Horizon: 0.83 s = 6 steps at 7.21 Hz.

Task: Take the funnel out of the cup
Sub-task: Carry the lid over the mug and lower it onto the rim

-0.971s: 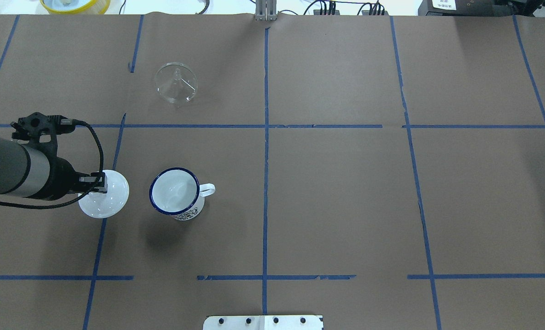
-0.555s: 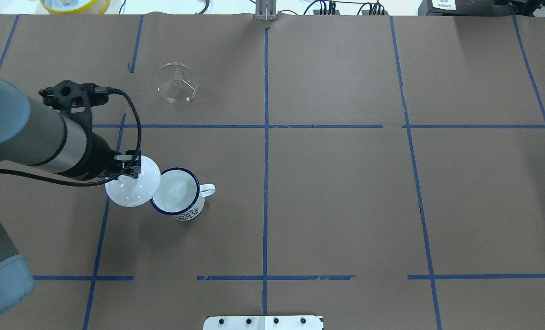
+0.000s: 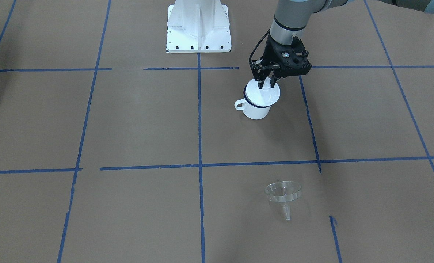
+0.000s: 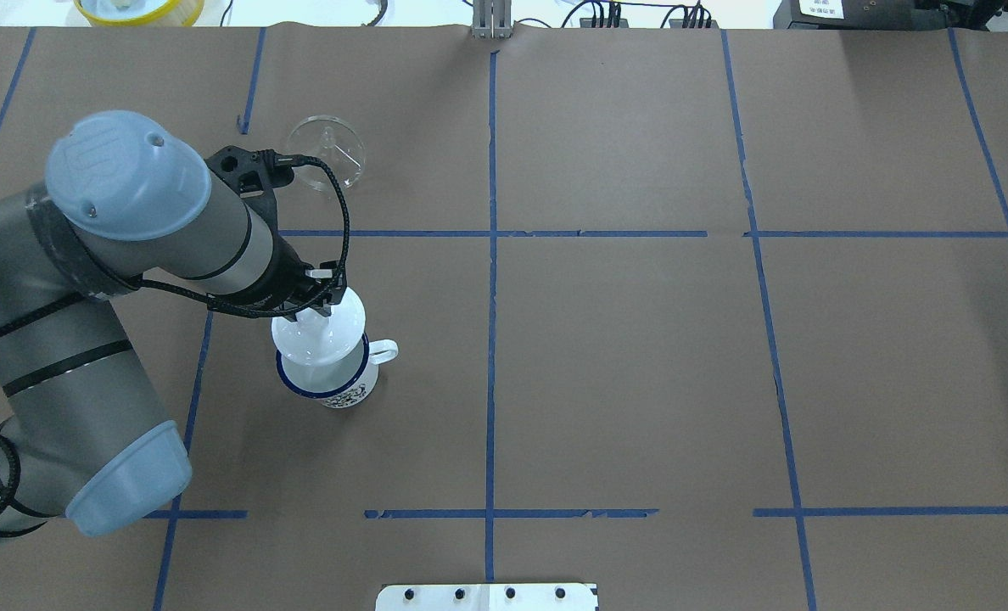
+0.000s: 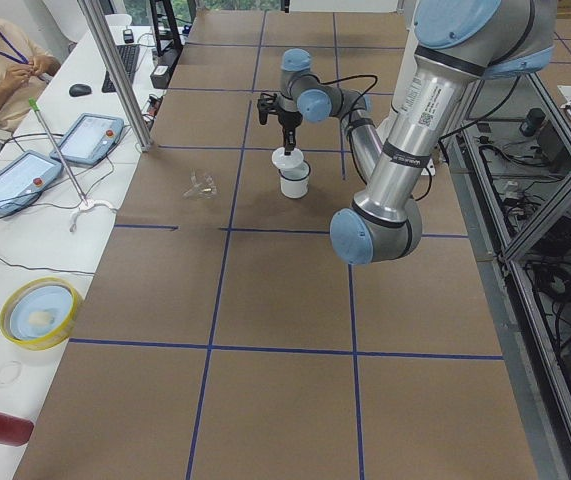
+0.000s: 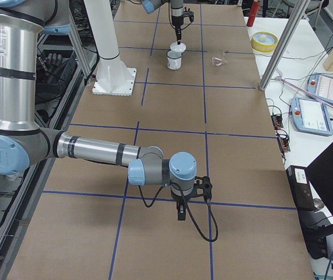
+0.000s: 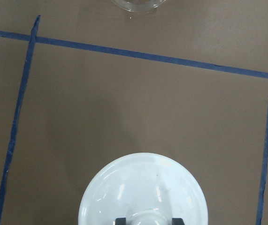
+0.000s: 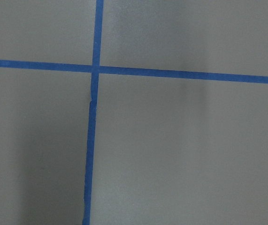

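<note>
The brown tabletop (image 4: pixel 640 339), ruled by blue tape lines (image 4: pixel 491 297), carries everything. The left arm (image 4: pixel 131 221) reaches in over it. The right arm (image 6: pixel 90 153) lies low at its own end, well apart from the work, and I cannot tell whether the right claw (image 6: pixel 181 211) is spread or pressed together. The cup (image 3: pixel 255 110) stands upright with its handle free to one side. Over its mouth hangs a white lid (image 3: pixel 265 93), slightly off-centre, gripped from above, probably so that it can come straight down. Whether it touches the rim is unclear. The left claw (image 3: pixel 267 86) pinches the lid's knob. The funnel (image 3: pixel 283 191) rests on the bare tabletop, well apart from the cup, so the removal looks done.
</note>
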### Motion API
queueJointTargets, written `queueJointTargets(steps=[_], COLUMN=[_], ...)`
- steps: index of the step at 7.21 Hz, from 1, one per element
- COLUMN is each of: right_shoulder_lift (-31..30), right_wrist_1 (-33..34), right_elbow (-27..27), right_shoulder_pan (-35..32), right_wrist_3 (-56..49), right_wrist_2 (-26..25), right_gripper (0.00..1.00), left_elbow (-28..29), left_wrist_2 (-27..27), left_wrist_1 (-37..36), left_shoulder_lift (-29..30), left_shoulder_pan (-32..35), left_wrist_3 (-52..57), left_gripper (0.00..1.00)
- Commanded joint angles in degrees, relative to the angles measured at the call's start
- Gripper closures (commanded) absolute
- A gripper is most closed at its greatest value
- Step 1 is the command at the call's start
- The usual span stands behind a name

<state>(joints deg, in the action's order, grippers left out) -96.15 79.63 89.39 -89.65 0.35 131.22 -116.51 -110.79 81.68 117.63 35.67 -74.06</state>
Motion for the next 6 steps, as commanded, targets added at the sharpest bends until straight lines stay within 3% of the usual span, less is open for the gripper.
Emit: queueJointTargets(steps=[1, 6], right_shoulder_lift=[0.0, 0.0], right_wrist_1=[0.0, 0.0], right_elbow=[0.0, 0.0], right_shoulder_pan=[0.0, 0.0], right_wrist_3=[0.0, 0.0], right_wrist_2=[0.0, 0.0], right_gripper=[0.00, 0.00], left_elbow=[0.6, 0.1], left_wrist_2=[0.2, 0.3], left_wrist_1=[0.9, 0.9], left_shoulder_lift=[-0.2, -1.9], left_shoulder_pan=[-1.5, -1.8], left_wrist_3=[-1.1, -1.0], left_gripper=[1.00, 1.00])
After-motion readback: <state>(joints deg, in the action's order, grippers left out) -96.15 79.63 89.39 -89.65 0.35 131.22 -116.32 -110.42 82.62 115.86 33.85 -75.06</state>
